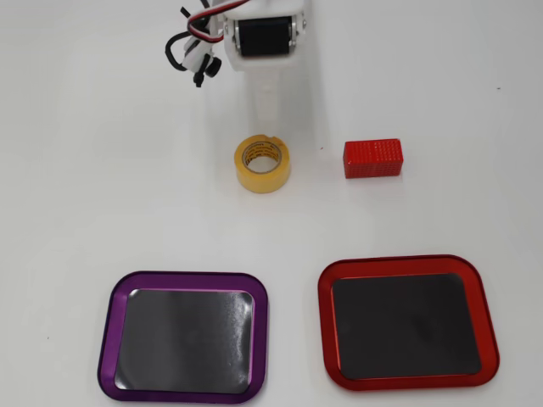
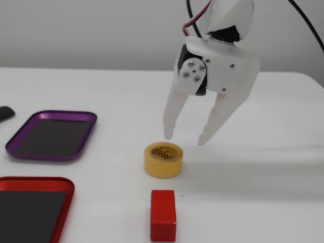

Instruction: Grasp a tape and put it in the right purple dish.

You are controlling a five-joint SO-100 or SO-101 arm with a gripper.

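The tape (image 1: 263,164) is a small yellow roll with a tan printed core, lying flat on the white table; it also shows in the fixed view (image 2: 163,160). My white gripper (image 2: 185,139) is open and empty, fingers pointing down, hovering just above and slightly beyond the roll, not touching it. In the overhead view the gripper (image 1: 262,110) sits just behind the tape. The purple-rimmed dish (image 1: 182,277) with a dark inner surface lies at the front left in the overhead view, and at the left in the fixed view (image 2: 50,155).
A red ribbed block (image 1: 372,158) lies right of the tape in the overhead view and also shows in the fixed view (image 2: 163,215). A red-rimmed tray (image 1: 399,264) sits beside the purple one, also in the fixed view (image 2: 35,181). A dark object (image 2: 5,113) lies at the fixed view's left edge.
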